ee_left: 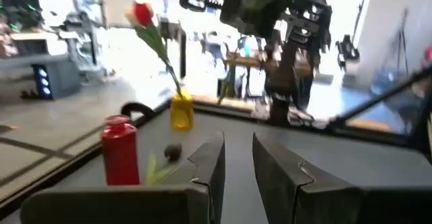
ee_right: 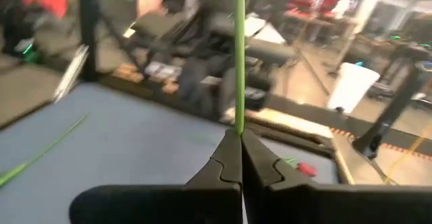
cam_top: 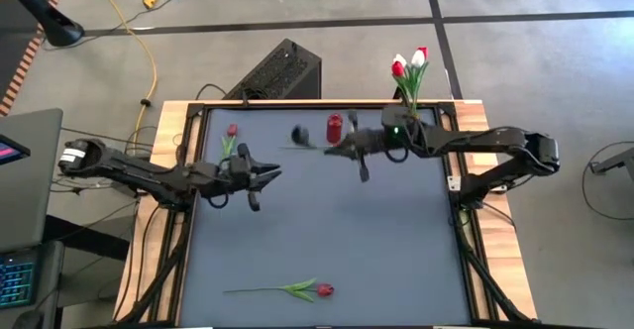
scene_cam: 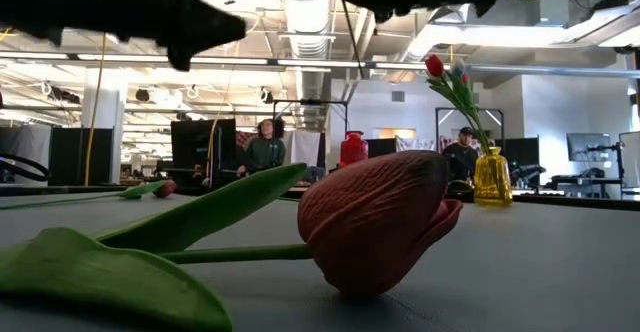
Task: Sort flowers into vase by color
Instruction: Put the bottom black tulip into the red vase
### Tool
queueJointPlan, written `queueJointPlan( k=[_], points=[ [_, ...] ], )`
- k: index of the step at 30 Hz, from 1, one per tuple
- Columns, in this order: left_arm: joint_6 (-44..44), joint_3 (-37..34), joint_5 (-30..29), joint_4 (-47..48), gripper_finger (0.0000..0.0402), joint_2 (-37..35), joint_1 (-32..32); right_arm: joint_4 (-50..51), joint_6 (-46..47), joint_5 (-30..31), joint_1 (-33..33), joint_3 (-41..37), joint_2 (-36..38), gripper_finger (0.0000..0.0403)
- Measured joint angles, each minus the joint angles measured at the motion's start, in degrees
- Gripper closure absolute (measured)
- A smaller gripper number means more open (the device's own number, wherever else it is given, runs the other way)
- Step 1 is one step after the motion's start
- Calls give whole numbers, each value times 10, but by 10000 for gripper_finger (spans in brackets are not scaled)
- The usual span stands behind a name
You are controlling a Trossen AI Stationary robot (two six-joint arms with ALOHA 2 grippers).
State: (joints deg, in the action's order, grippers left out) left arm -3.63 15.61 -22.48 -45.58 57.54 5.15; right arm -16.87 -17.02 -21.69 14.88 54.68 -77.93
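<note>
My right gripper (ee_right: 239,135) hangs over the table's far middle, next to the red vase (cam_top: 335,128), shut on a thin green stem. A blurred dark head (cam_top: 300,134) just left of it seems to be that flower's. My left gripper (ee_left: 237,143) is open and holds nothing; it points level toward the table's right from the left middle (cam_top: 269,178). One red tulip (cam_top: 323,290) lies flat near the front edge, another (cam_top: 231,131) at the far left. Red and white tulips (cam_top: 408,66) stand in the yellow vase (scene_cam: 492,177). My right gripper pinches the green stem (ee_right: 239,119) between its two fingertips. The fingers lie about level and point toward the table's left. From them the stem rises away and leaves the wrist view at the top. The flower is lifted clear of the table.
A small dark head with a green leaf (ee_left: 173,152) lies on the table between the red vase (ee_left: 120,153) and the yellow vase (ee_left: 181,111). A black box (cam_top: 282,71) stands beyond the far edge. People sit in the room behind (scene_cam: 265,147).
</note>
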Motion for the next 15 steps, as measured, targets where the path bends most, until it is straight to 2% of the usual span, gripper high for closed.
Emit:
queueJointPlan(
  k=[3,7,9,15],
  points=[
    [-10,-52,-13,-83,336,9,0,-52,48,0,34,0,-24,386],
    [-6,-76,-7,-91,336,9,0,-108,91,4,74,-10,-57,386],
    [-7,-76,-4,-91,336,9,0,-175,114,17,92,-29,-71,386],
    [9,-73,27,-90,336,9,0,-356,160,116,136,-100,-97,386]
  ],
)
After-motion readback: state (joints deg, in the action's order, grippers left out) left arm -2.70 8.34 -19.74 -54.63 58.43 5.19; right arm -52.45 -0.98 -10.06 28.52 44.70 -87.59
